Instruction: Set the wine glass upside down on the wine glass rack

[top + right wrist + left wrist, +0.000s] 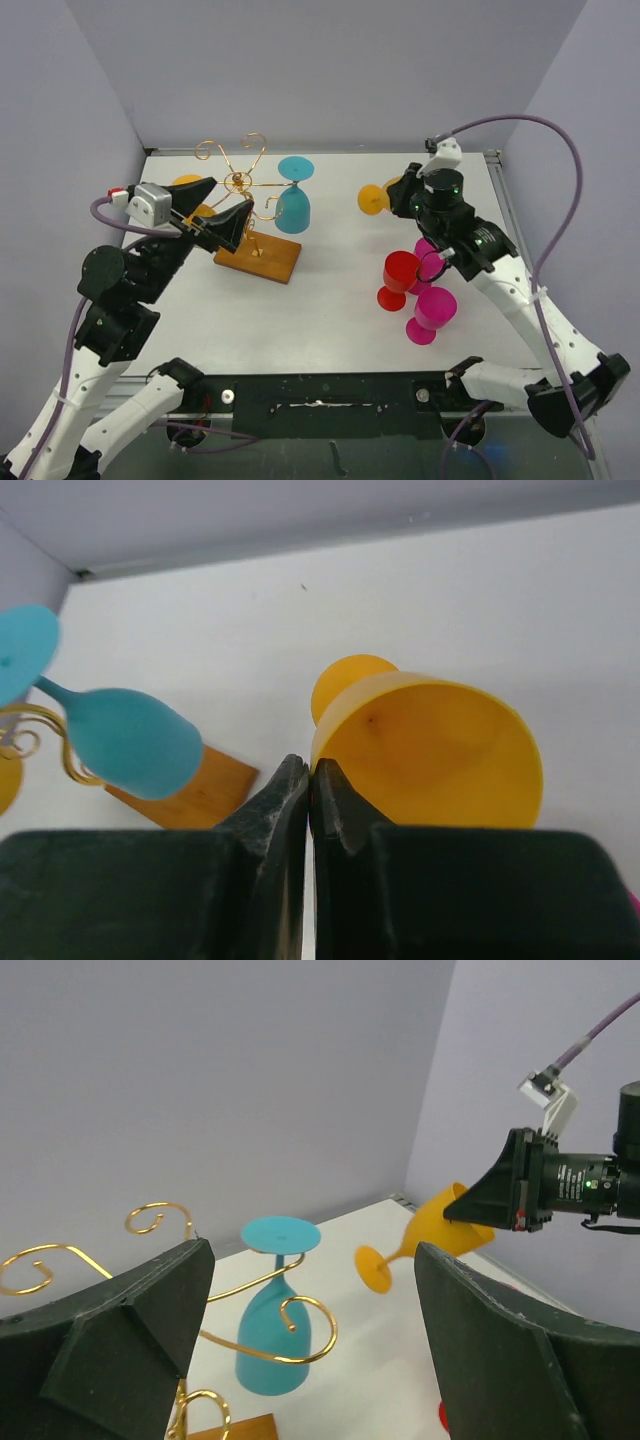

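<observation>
An orange wine glass [375, 198] hangs tilted above the table's back right, foot toward the rack. My right gripper [311, 770] is shut on its rim [335, 730]; the left wrist view shows the same grip on the glass [440, 1230]. The wine glass rack [240, 181] of gold wire stands on a wooden base [258, 255] at the back left. A teal wine glass [292, 208] hangs upside down from one arm. My left gripper [215, 208] stays open beside the rack, nothing between its fingers [150, 1310].
A red glass [400, 280] and two magenta glasses [432, 315] stand together under the right arm. Something orange [187, 182] shows behind the left gripper at the rack's far side. Walls close the table at the back and sides.
</observation>
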`<state>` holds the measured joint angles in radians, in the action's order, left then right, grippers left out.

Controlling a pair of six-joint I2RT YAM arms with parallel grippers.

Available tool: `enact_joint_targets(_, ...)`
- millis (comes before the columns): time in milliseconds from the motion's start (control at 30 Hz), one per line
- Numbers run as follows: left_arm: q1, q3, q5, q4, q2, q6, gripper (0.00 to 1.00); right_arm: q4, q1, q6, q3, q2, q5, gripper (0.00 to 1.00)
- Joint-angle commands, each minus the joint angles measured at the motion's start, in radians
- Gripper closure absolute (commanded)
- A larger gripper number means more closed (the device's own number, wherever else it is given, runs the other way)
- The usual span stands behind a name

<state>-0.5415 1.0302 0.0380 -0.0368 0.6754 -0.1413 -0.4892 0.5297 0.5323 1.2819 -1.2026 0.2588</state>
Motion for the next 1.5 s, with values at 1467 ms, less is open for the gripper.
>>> enact_joint_targets(1467,-0.256,0.050,-0.250,0.668,0.496,-0.880,0.34,1.179,-0.003,0.328,-0.388,0.311,-0.442,1.00)
